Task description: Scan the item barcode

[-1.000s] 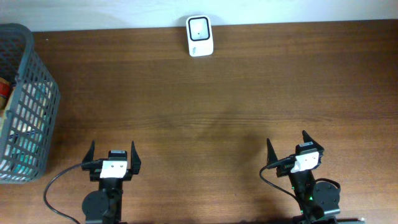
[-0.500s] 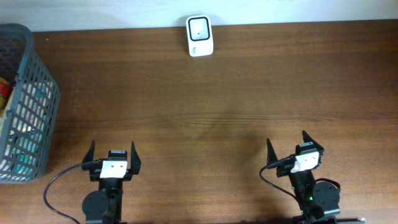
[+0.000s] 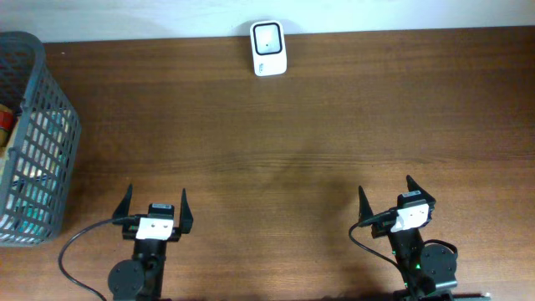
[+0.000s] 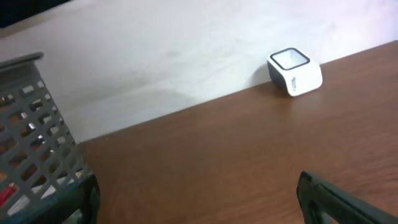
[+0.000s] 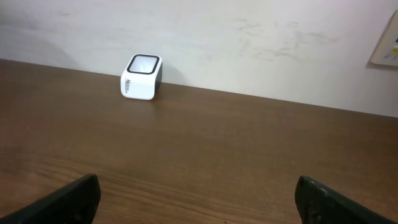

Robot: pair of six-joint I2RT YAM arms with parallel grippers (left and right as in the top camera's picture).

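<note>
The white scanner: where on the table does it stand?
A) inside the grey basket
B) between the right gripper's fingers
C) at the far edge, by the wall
C: the white scanner sits at the far edge of the table, by the wall, apart from the grey basket.

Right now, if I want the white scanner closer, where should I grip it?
Probably by its two flat side faces, coming down from above. The scanner has its window on top, which should stay uncovered, and the wall sits close behind it.

White boxy scanner (image 3: 268,48), dark window up, far centre.
</note>
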